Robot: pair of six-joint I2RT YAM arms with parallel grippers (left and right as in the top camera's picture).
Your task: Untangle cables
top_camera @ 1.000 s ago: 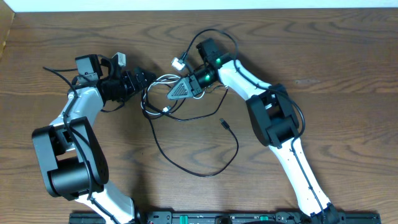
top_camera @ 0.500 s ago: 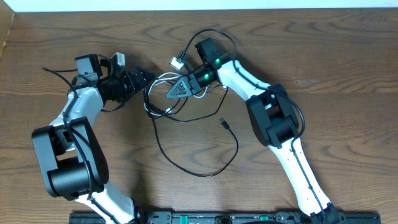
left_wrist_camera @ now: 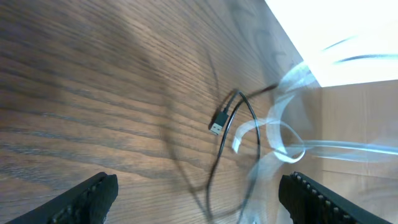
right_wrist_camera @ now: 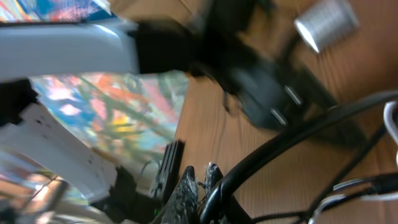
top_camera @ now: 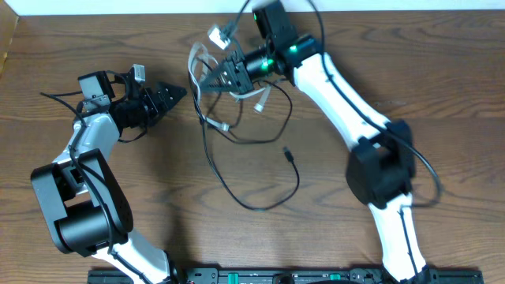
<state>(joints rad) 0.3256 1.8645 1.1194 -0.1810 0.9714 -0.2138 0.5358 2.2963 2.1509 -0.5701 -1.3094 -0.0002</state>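
My right gripper (top_camera: 215,76) hangs near the table's far edge, shut on the tangled cables. The white cable (top_camera: 194,63) loops around its tip and dangles beneath. From that tangle the black cable (top_camera: 260,207) trails toward the front in a wide loop, its plug (top_camera: 289,155) lying on the wood. My left gripper (top_camera: 172,94) is open, a short way left of the tangle, touching nothing. In the left wrist view the black cable's plug (left_wrist_camera: 216,124) and the blurred white cable (left_wrist_camera: 283,134) lie ahead of the wide-apart fingers (left_wrist_camera: 93,196). In the right wrist view the fingertips (right_wrist_camera: 186,190) are pressed together.
The wooden table (top_camera: 442,102) ends just behind the right gripper at a white strip (top_camera: 118,6). Thick black arm wires (top_camera: 316,24) arc over the right arm. The left arm (right_wrist_camera: 267,93) fills the upper part of the right wrist view.
The right gripper closed fully and rose toward the far edge, pulling the white coil and the black cable's upper part with it. The left gripper barely moved.
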